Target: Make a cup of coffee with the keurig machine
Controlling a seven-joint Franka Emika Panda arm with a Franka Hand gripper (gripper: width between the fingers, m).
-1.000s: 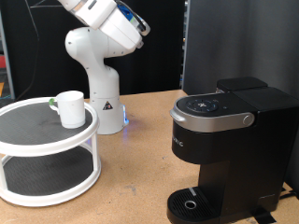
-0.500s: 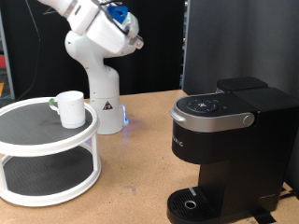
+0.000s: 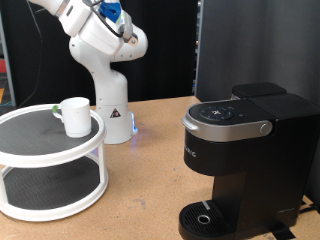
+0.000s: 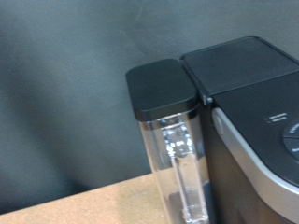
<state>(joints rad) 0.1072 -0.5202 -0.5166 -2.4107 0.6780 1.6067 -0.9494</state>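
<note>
Since a second ago the arm [image 3: 95,25] has swung toward the exterior view's left, high above the counter [image 3: 150,150]; its gripper is not clearly visible, so whether the jaws are spread or closed cannot be told. The white cup [image 3: 74,115] stands on the top tier of the round white two-tier stand [image 3: 50,185]. The keurig machine [image 3: 245,160] sits at the right, lid down, its clear water tank [image 4: 177,159] showing in the wrist view.

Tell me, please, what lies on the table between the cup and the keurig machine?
In the exterior view, only the robot's white base stands between the cup and the keurig machine; otherwise bare table.
</note>
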